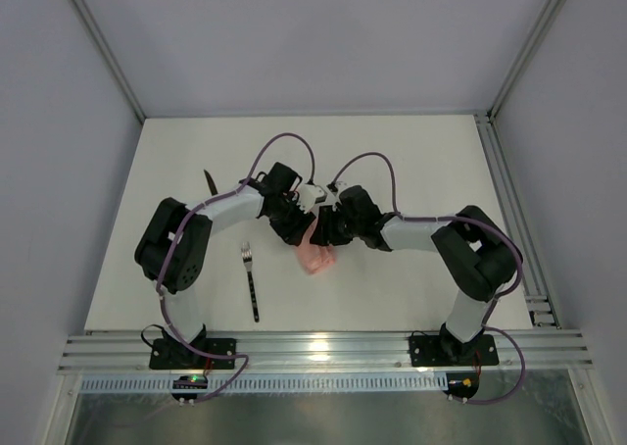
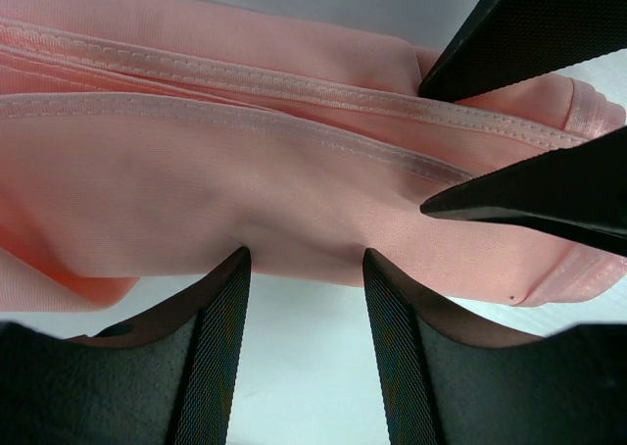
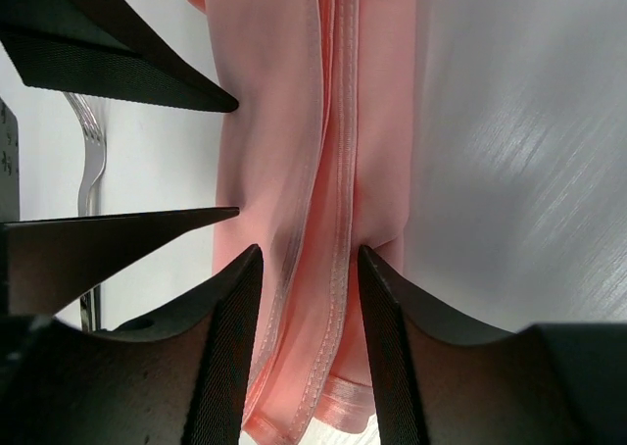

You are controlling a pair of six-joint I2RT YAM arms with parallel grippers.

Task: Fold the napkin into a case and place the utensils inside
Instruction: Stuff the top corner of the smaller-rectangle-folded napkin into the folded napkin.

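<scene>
Both arms are meeting over the napkin (image 1: 315, 259), which is lying as a folded pale-pink band directly beneath the two wrists. Its long axis is running near-to-far, roughly parallel to the fork (image 1: 252, 280).

You are holding the left gripper (image 2: 306, 259) at the napkin's left long edge. Its jaws are standing moderately apart, with bare table showing between them and only the tips reaching the cloth, so it is gripping nothing.

You are bringing the right gripper (image 3: 309, 254) in across the band. Its jaws are straddling the stitched hems at a middling width, and the cloth is puckering against one finger. The fingers are not actually pinching the cloth yet.

The fork is lying apart from the napkin on its left, tines pointing away from the arm bases. The knife (image 1: 210, 180) is lying farther left and farther from the bases, partly hidden by the left arm.

The fold looks only partly made, with no pocket edge showing. Either arm could work it, since both are already at the cloth. The utensils are lying on the left arm's side, and the two grippers' closely spaced fingertips are the main crowding risk.
</scene>
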